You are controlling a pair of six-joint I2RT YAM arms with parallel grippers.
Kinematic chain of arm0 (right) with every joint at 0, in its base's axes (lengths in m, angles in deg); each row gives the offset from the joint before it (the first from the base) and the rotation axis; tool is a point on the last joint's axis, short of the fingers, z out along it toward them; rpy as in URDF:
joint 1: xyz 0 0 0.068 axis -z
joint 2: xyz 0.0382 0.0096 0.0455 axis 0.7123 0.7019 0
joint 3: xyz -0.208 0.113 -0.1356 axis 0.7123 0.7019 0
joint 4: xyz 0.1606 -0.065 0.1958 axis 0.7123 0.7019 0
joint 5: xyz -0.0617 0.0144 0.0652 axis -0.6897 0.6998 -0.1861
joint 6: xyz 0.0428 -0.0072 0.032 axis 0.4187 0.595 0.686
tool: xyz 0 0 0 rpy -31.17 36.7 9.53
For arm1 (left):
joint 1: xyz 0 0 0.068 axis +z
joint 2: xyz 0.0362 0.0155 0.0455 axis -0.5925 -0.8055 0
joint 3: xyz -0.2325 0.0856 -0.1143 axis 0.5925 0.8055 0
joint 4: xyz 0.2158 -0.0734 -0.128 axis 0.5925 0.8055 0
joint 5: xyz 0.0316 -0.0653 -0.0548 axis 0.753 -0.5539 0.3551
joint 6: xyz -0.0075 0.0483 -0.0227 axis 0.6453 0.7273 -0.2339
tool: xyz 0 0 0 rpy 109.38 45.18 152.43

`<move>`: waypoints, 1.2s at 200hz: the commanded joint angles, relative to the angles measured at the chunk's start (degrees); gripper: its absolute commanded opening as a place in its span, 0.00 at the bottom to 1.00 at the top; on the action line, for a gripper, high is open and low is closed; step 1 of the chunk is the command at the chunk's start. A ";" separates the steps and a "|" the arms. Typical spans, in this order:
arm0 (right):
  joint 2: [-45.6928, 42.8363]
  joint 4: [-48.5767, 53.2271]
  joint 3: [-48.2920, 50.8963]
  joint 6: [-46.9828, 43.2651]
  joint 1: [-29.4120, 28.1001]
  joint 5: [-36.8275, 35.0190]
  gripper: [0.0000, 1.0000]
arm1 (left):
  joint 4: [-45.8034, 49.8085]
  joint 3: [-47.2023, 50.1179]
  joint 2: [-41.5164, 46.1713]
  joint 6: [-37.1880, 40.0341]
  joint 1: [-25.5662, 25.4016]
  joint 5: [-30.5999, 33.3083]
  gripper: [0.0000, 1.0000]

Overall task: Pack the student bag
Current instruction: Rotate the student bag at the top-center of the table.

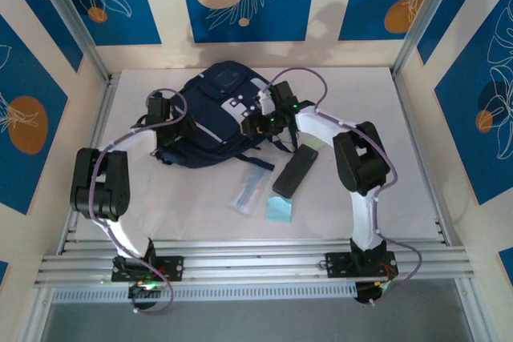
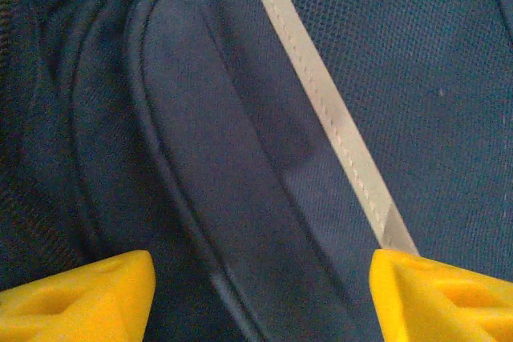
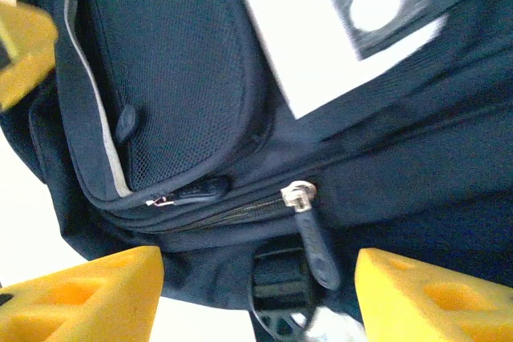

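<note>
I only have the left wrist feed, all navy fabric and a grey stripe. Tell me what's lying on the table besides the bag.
Observer: From the top camera, a black flat case lies by the near right corner of the student bag, with a clear plastic sleeve and a small pale blue item nearer the arm bases.
Operator: Report the other arm.
Observer: The right hand is open at the bag's right side, its fingers either side of a silver zipper slider.
Operator: Say whether it's done up.
Observer: In the right wrist view the teeth left of the slider look closed.
</note>
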 commanded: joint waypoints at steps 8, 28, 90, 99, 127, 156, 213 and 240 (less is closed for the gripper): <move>-2.97 -1.36 1.73 2.33 3.96 -3.97 0.66 | 8.03 -0.42 6.87 2.42 -0.14 0.02 0.73; -0.86 -2.02 0.53 4.94 6.60 -6.64 0.66 | 9.91 1.02 10.59 0.42 -2.23 -1.48 0.73; 11.93 -4.25 -10.60 11.69 11.29 -6.32 0.66 | 1.78 9.11 14.52 -16.42 -16.15 -1.98 0.74; 13.83 -3.60 -12.51 12.11 11.31 -6.01 0.65 | -0.41 9.32 13.46 -18.18 -18.15 -1.64 0.74; 15.61 -5.99 -12.82 14.10 11.41 -2.76 0.27 | -5.18 7.24 7.14 -19.46 -22.12 -0.38 0.75; 10.64 -12.43 -3.99 16.85 10.64 0.37 0.00 | -12.04 6.98 -0.34 -18.85 -21.63 2.47 0.75; 2.73 -16.46 8.70 22.15 7.36 3.62 0.00 | -11.22 1.33 -8.20 -7.68 -17.87 7.92 0.73; 0.17 -18.68 13.16 25.46 4.48 0.54 0.00 | -5.83 -2.06 -6.71 -2.36 -16.75 8.63 0.73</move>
